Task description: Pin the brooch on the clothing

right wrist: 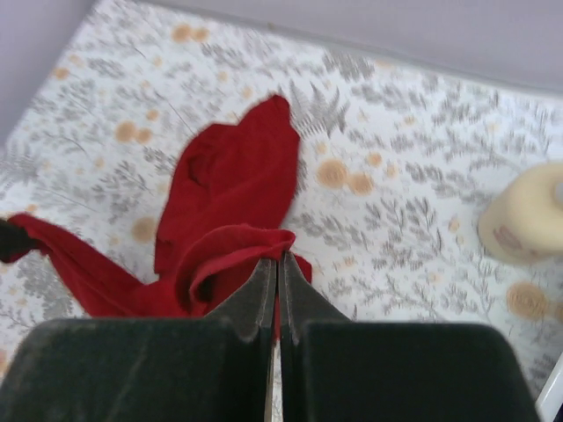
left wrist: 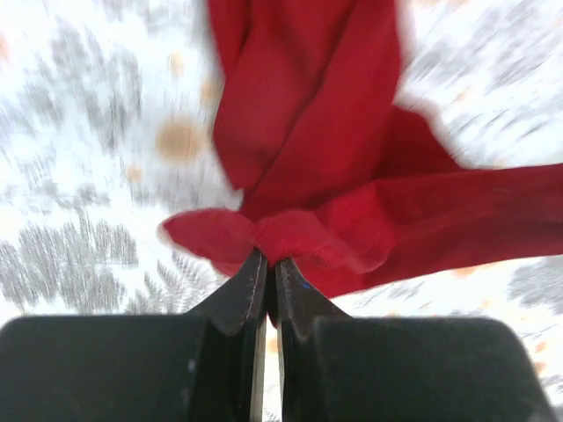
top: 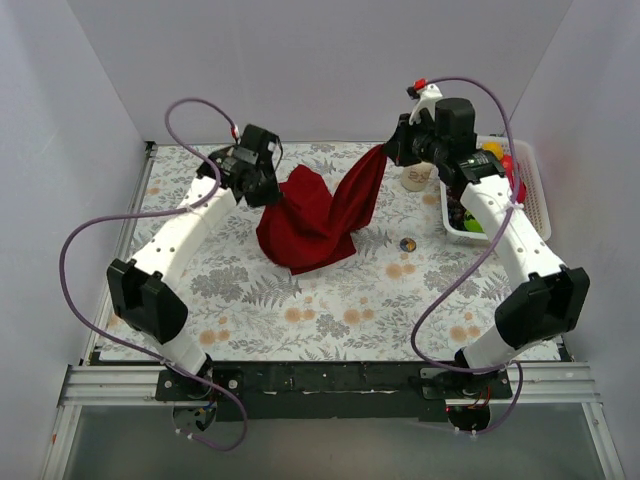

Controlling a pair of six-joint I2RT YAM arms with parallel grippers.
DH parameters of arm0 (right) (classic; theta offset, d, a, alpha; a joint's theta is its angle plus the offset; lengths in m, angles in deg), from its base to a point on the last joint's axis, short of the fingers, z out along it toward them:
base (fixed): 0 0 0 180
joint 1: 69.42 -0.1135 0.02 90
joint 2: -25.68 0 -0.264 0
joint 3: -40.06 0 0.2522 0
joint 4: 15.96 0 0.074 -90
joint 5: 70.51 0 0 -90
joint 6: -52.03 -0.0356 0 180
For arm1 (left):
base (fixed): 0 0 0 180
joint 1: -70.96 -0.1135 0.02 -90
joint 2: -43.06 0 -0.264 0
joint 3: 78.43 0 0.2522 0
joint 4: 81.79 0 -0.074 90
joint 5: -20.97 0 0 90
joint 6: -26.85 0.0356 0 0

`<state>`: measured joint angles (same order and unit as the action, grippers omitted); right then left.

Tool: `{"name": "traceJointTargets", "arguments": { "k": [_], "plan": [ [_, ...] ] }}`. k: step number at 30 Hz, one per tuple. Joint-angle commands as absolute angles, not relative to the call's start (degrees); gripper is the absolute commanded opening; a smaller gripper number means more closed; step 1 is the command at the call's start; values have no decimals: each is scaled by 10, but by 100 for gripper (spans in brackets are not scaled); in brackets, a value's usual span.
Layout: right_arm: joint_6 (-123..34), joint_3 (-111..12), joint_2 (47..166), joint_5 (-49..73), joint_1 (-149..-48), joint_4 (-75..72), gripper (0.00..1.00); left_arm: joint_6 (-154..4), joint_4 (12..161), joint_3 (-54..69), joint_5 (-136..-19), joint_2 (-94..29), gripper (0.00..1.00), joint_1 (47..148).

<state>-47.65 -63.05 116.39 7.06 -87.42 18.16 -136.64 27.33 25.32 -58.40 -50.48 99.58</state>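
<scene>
Both claws clamped: left gripper (left wrist: pixel 268 261) pinches clothing (top: pixel 318 218) fold, right gripper (right wrist: pixel 278 261) grips another; brooch (top: pixel 407 244) on table (top: pixel 300 312), apart.

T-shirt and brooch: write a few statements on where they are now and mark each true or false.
1. The left gripper and the right gripper are both shut on the T-shirt. True.
2. The brooch is pinned to the T-shirt. False: it lies on the table, apart from the cloth.
3. The T-shirt lies flat. False: it hangs bunched between the grippers.
4. A white basket stands at the table's right side. True.
</scene>
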Motion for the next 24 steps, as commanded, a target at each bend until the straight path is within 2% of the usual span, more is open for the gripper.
{"name": "traceJointTargets", "arguments": {
  "k": [1, 4, 7, 12, 15, 24],
  "plan": [
    [-446, -710, 1096, 18, -877, 121, 1, -1291, 223, 457, -537, -516, 0, 973],
    [-435, -742, 1068, 20, -878, 107, 1, -1274, 211, 590, -515, -528, 0, 959],
    [-436, -782, 1046, 30, -879, 96, 1, -1248, 252, 651, -498, -504, 0, 957],
    [-469, -891, 1048, -16, -879, 98, 1, -1223, 356, 667, -488, -441, 0, 957],
    [-484, -914, 1036, -33, -879, 87, 1, -1206, 383, 700, -512, -416, 0, 957],
    [-523, -862, 941, -79, -879, 20, 1, -1166, 467, 698, -584, -309, 0, 957]
  ]
}}
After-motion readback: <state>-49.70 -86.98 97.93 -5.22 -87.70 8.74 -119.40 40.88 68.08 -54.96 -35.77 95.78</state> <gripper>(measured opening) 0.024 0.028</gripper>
